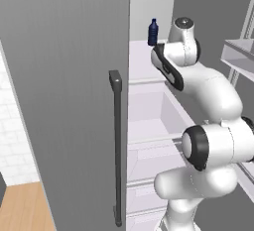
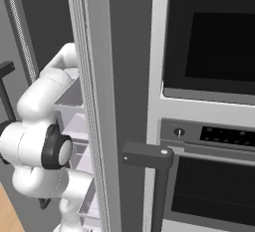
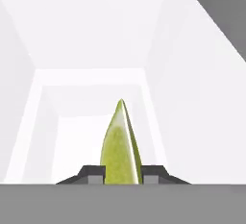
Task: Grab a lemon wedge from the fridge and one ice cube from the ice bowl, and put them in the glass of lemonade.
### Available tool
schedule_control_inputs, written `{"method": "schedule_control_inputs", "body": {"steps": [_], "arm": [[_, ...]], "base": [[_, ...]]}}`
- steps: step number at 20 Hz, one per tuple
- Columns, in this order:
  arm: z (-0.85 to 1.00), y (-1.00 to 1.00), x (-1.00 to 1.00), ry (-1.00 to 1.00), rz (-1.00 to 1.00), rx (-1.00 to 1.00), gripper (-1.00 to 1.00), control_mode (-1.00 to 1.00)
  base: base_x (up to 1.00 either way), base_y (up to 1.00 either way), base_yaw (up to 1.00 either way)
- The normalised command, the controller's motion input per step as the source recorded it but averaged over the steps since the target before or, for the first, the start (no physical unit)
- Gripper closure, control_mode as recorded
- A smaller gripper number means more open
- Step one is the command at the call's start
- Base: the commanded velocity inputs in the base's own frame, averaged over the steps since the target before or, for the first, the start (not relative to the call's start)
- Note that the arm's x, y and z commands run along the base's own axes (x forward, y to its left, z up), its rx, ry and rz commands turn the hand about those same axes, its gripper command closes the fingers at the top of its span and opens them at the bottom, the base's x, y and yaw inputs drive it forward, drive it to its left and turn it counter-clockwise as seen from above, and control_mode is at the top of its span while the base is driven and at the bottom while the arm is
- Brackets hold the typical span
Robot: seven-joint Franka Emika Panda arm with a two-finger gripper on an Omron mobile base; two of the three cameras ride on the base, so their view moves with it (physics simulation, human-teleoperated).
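Deep on a white fridge [image 1: 149, 106] shelf, the gripper [image 3: 122, 175] has nearly closed around the lemon wedge [image 3: 120, 146], whose slick tapered sides could squirt free if squeezed off-centre.

The 2 base views flank the arm [image 1: 208, 106], sharing the open fridge [image 1: 149, 126]; the hand view sits close, the lemon wedge [image 3: 120, 146] at 6 o'clock.

The arm [image 1: 213, 101] is glossy white, built of fat rounded segments joined by dark ring collars; a round grey cap tops one joint at 1 o'clock. Its fingertips [image 3: 93, 174] are small, blocky and dark grey.
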Motion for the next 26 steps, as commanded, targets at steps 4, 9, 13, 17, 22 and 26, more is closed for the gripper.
{"method": "schedule_control_inputs", "body": {"steps": [4, 9, 13, 17, 22, 26], "arm": [[-0.18, 0.18, -0.7, 0.23, 0.0, 0.03, 1.0, -1.0], [0.02, 0.14, -1.0, 0.21, 0.0, 0.01, 1.0, -1.0], [0.53, 0.19, -0.93, 0.29, 0.0, 0.0, 1.0, -1.0], [0.6, 0.22, -0.85, 0.4, 0.0, 0.0, 1.0, -1.0], [0.51, 0.35, -0.91, 0.49, 0.0, 0.0, 1.0, -1.0], [0.2, 0.44, -0.99, 0.55, 0.0, 0.0, 1.0, -1.0]], "base": [[0.0, 0.0, 0.0], [0.0, 0.0, 0.0], [0.0, 0.0, 0.0], [0.0, 0.0, 0.0], [0.0, 0.0, 0.0], [0.0, 0.0, 0.0]]}}
